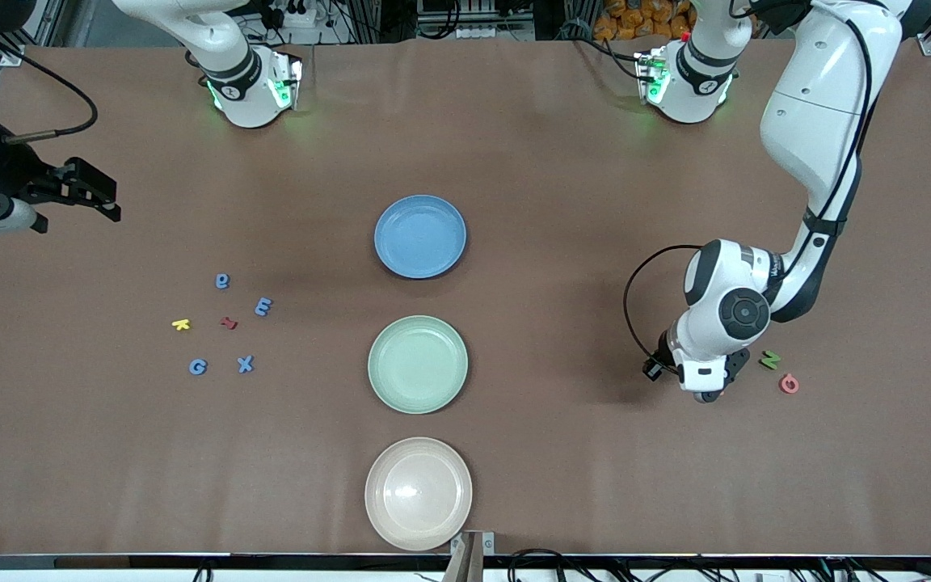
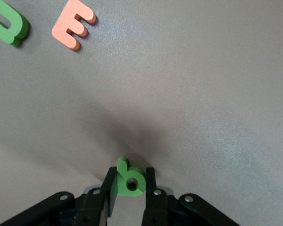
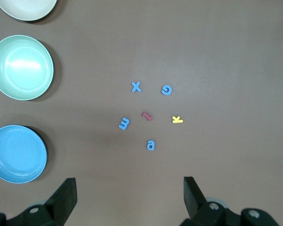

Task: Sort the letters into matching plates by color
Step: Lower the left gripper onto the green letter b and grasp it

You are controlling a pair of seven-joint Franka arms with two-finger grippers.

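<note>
- We see the left gripper (image 2: 130, 188) down at the table (image 1: 562, 162), toward the left arm's end, and its two fingers (image 2: 150, 186) are clamped on one green letter (image 2: 130, 179).
- Near it we count two more letters in the left wrist view: one green (image 2: 9, 27) and one orange E (image 2: 73, 29).
- In the front view two letters lie just beside this gripper: a green N (image 1: 770, 360) and a pink one (image 1: 789, 383).
- The right gripper (image 1: 82, 194) hangs over the right arm's end of the table, its fingers wide apart and holding nothing; this arm waits.
- Under it we count six letters close together: four blue letters (image 3: 136, 87), one yellow K (image 3: 177, 119) and one dark red letter (image 3: 147, 116).
- We count three plates in one line in the middle of the table: the blue plate (image 1: 420, 236) farthest from the front camera, the green plate (image 1: 418, 364) between, the beige plate (image 1: 418, 493) nearest.
- No plate holds a letter.
</note>
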